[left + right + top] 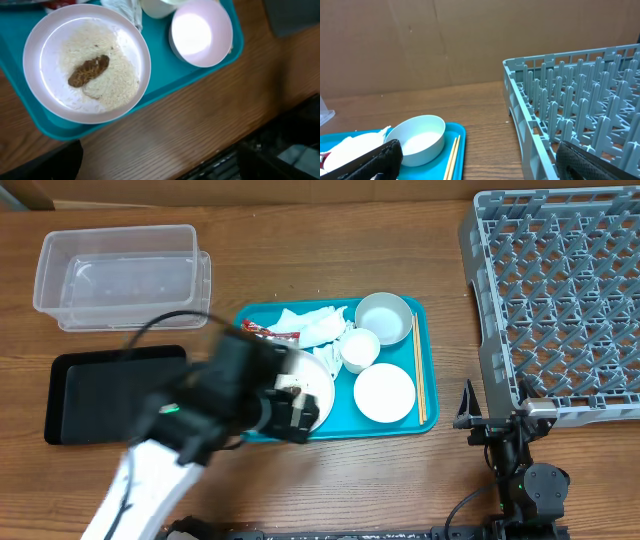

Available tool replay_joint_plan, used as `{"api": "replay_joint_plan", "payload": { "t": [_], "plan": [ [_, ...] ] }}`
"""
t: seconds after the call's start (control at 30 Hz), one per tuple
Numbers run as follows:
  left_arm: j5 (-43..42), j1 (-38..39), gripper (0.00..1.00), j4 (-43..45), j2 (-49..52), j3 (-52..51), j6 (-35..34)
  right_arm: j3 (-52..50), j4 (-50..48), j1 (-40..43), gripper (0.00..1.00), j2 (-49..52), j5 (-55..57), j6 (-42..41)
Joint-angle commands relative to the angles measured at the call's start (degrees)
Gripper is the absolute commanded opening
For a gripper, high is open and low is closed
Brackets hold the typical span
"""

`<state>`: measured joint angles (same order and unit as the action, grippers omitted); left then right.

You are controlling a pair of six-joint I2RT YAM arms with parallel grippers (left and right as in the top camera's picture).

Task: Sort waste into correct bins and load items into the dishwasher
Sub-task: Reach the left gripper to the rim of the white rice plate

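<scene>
A large pale plate [45,95] sits at the front left of the teal tray [400,425], holding white rice scraps [117,82] and a brown lump [89,71]. Just to its right lies a small empty white plate [384,392]. Behind that stand a small white cup [360,350] and an empty pale bowl [384,317]. Wooden chopsticks [418,370] lie along the tray's right edge. Crumpled white napkins [315,325] and a red-and-white wrapper [268,332] lie at its back left. The clear tub [120,275] and the black tray [110,395], both empty, sit to the left on the surface [330,240]. The grey dish rack [560,300] stands to the right, pegs upright.
</scene>
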<state>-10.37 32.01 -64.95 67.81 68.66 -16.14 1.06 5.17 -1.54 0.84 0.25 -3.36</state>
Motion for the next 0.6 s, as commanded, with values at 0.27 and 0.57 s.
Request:
{"api": "replay_joint_plan", "payload": {
  "t": [0.27,0.57],
  "plan": [
    [14.5,14.6,1.0,8.6,14.2,2.2,-7.0,-0.6,-0.3,0.0,1.0,-0.7,0.1,0.2],
    [15.4,14.5,0.89,7.4,24.6,2.2,-9.4,-0.6,-0.3,0.0,1.0,-0.7,0.1,0.2]
  ]
}}
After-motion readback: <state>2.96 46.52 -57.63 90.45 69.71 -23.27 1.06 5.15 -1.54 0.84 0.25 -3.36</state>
